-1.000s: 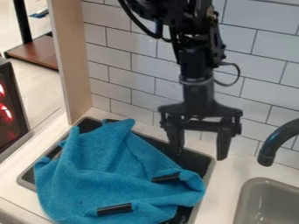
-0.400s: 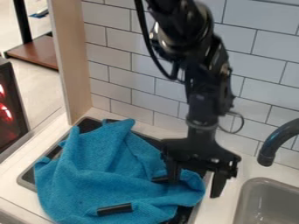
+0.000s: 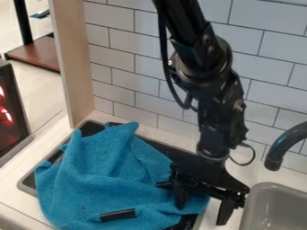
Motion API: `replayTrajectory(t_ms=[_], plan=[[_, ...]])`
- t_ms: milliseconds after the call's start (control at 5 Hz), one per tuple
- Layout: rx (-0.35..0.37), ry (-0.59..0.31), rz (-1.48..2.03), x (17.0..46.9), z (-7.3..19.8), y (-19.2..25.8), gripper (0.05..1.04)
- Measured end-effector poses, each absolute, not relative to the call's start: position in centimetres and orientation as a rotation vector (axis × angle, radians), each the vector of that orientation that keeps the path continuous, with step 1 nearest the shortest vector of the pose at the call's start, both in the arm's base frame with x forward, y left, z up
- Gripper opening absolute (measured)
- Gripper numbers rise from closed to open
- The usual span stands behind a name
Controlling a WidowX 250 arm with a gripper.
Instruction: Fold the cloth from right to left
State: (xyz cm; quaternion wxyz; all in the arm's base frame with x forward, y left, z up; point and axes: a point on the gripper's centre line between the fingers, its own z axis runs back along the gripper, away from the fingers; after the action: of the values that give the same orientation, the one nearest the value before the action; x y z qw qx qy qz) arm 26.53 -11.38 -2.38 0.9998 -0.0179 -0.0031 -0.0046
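Observation:
The gripper (image 3: 201, 214) hangs at the cloth's right end, its two fingers spread wide apart. One finger is in front of the cloth's right part, and the other is past its right edge, over the white counter. Rumpled in loose folds, the blue cloth (image 3: 108, 175) lies across the dark stove top and spills over its front left edge. Whether the gripper touches the cloth I cannot tell.
Black bars of the stove top (image 3: 117, 215) poke out by the cloth. To the right are a grey sink (image 3: 273, 202) and a dark faucet (image 3: 285, 146). A wooden panel (image 3: 75, 63) stands at the back left, beside the tiled wall (image 3: 138, 58).
From above the stove's back right corner, the gripper has come down and forward to the cloth's right end, with its fingers still apart. The cloth has not visibly moved.

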Motion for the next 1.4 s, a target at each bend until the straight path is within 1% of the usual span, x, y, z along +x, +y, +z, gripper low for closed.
replayTrajectory(t_ms=[200, 400, 600, 800, 1000, 1200, 1400], plan=[[0.005, -0.004, -0.006, 26.8, -3.5, -10.9, 0.905], [0.02, -0.005, 0.001, 27.0, -3.7, -10.7, 0.579], [0.022, -0.009, 0.003, 27.3, -3.8, -10.8, 0.346], [0.013, -0.009, 0.005, 27.5, -3.7, -10.9, 0.19], [-0.099, 0.016, 0.033, 27.6, -3.3, -10.3, 0.077], [-0.149, -0.006, 0.035, 27.6, -1.1, -10.5, 0.05], [-0.18, -0.062, 0.048, 28.2, 1.6, -9.6, 0.05]])
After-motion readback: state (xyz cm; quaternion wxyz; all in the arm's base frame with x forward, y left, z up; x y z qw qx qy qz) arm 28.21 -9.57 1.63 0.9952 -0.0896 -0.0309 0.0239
